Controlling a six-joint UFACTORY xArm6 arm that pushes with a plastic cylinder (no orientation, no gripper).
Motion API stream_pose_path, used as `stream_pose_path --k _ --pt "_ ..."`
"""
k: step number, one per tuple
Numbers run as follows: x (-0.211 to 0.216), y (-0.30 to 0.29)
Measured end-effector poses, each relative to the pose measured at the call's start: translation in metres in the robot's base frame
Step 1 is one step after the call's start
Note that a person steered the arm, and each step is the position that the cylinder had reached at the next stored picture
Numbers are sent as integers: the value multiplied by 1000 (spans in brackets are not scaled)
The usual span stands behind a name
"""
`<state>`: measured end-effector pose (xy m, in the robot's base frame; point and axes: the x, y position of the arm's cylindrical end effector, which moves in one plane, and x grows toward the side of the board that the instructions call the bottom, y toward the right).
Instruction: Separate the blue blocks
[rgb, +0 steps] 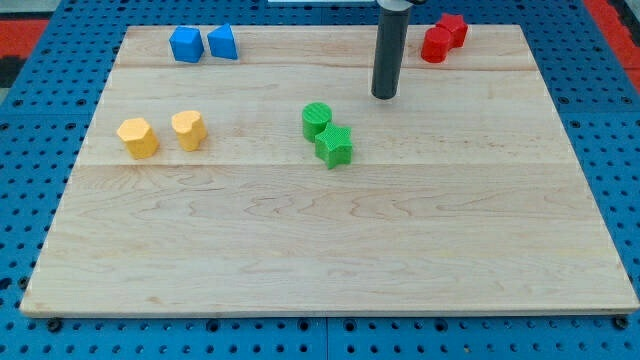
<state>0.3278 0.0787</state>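
Two blue blocks sit side by side and slightly apart near the board's top left: a blue roughly square block (186, 45) and a blue wedge-like block (222, 42) on its right. My tip (385, 96) rests on the board at the top centre-right, far to the right of the blue blocks. It touches no block. It stands up and to the right of the green blocks and left of the red blocks.
A green cylinder (316, 119) touches a green star-like block (335, 146) at the centre. Two yellow blocks (137, 137) (188, 129) sit at the left, slightly apart. Two red blocks (436, 45) (453, 28) touch at the top right. The wooden board (330, 260) lies on a blue pegboard.
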Motion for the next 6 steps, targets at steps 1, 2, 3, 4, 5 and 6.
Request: stream_pose_path --k 1,2,3,4,5,6 --pt "-1 -11" --pt "-69 -72" --pt "-122 -186" --pt "-136 -217" --pt "-135 -226" --pt "-135 -269"
